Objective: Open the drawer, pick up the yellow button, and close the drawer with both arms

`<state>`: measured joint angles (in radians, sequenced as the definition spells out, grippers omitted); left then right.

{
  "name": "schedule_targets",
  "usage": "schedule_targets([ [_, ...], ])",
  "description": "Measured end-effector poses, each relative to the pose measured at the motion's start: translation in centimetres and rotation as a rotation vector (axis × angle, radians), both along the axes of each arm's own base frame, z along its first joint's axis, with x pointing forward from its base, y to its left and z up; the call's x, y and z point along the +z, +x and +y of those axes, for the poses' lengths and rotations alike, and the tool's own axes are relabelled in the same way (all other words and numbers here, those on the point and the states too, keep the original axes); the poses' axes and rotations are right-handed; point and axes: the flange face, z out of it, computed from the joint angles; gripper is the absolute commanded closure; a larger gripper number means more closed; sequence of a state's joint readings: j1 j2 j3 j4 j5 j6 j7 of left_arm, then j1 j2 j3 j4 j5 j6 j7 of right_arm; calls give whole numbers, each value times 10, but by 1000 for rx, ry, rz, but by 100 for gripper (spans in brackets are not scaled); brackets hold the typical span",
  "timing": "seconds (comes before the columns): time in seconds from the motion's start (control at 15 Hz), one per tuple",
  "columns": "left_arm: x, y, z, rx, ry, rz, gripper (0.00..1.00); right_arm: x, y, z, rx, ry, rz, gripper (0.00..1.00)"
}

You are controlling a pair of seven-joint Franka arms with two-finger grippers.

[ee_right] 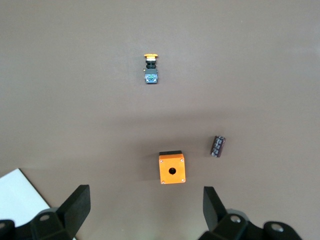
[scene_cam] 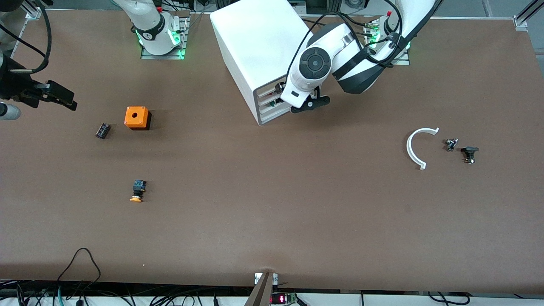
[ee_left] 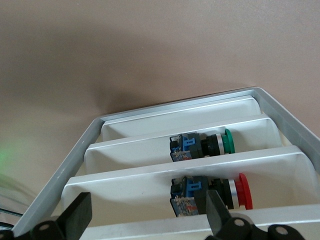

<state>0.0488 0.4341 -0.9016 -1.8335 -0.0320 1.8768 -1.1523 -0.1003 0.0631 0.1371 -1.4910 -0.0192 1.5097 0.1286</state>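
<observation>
Left wrist view puts the left gripper right at the cabinet's grey front, fingers spread wide with nothing between them, straddling the edge of a tray. Two lower trays show past the fingers, one holding a green-capped push-button, the next a red-capped one. The drawer of the task looks to be the tray edge closest to the fingers, and by the front view it sits nearly flush in the frame; whether the pads touch it I cannot tell.

Front view shows the right gripper up in the air over the right arm's end of the bench; its wrist view has the fingers wide apart and empty.

The button is already out on the bench, well apart from the cabinet, nearer the front camera than the orange cube and the small black component. It lies on its side, long axis running toward the front camera, orange cap on the nearer end.

The coming move turns on the drawer lying straight ahead of the left gripper, so pushing it home is probably what remains, while the right arm waits.
</observation>
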Motion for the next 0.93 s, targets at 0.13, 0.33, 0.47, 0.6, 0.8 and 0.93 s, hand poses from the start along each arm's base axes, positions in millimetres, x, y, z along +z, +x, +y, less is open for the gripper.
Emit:
schedule_targets([
  [0.13, 0, 1, 2, -2, 6, 7, 0, 5, -3, 1, -11, 8, -6, 0],
  [0.33, 13, 16, 11, 21, 2, 2, 0, 21, -4, 4, -4, 14, -39, 0],
  [0.47, 33, 46, 37, 49, 6, -9, 0, 30, -6, 6, 9, 15, -56, 0],
  [0.6, 58, 80, 74, 24, -6, -31, 0, 31, -6, 7, 24, 15, -57, 0],
  [0.8, 95, 117, 131, -62, -16, -50, 0, 26, -3, 6, 25, 16, -46, 0],
  [0.93, 113, 140, 176, -127, -39, -83, 0, 22, -1, 4, 22, 17, -37, 0],
])
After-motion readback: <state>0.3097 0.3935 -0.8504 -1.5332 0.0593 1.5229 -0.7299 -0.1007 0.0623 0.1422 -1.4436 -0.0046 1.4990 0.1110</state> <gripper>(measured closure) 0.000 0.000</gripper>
